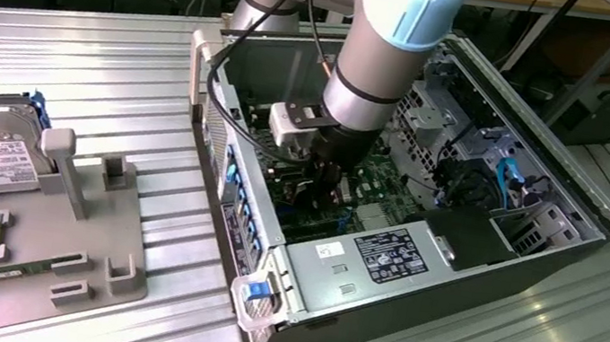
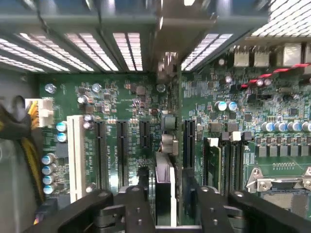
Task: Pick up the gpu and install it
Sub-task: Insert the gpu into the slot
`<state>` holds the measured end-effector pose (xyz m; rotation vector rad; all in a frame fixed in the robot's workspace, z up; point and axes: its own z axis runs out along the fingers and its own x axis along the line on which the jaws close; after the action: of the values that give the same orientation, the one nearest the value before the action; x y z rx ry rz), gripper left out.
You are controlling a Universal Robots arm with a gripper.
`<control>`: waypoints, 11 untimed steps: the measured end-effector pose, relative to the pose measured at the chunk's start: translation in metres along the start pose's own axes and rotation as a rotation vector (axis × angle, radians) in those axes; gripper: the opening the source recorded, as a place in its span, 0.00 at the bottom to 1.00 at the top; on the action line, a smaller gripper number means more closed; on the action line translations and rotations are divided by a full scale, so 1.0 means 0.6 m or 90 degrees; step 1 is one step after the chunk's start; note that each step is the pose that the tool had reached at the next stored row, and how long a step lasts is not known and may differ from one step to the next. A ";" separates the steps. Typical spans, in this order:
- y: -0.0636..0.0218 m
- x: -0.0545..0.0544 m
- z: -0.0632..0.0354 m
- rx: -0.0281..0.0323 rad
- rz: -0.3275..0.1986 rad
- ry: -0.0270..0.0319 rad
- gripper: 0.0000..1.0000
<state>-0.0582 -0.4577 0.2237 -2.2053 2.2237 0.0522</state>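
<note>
Gripper (image 2: 164, 206) deep inside open computer case (image 1: 585, 236), directly over motherboard (image 2: 121, 97); whether clenched or released cannot be told. Gpu (image 2: 165, 184) upright, edge-on between fingers (image 2: 129, 204), long axis parallel to expansion slots (image 2: 121, 150), lower edge at slot level.

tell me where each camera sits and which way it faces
Exterior view: off the arm, above, looking down at the open black computer case on the ribbed metal table; silver-and-blue arm shows.
Wrist view: on the wrist, facing the green motherboard; black gripper straddles the dark upright gpu.
Shared: motherboard, gripper.
</note>
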 end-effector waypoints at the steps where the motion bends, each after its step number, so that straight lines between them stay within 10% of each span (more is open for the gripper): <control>1: 0.000 0.000 -0.001 -0.0003 0.000 0.0008 0.41; 11: 0.001 -0.004 -0.060 0.0030 0.000 0.0063 0.41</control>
<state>-0.0582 -0.4566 0.2595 -2.2079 2.2267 0.0363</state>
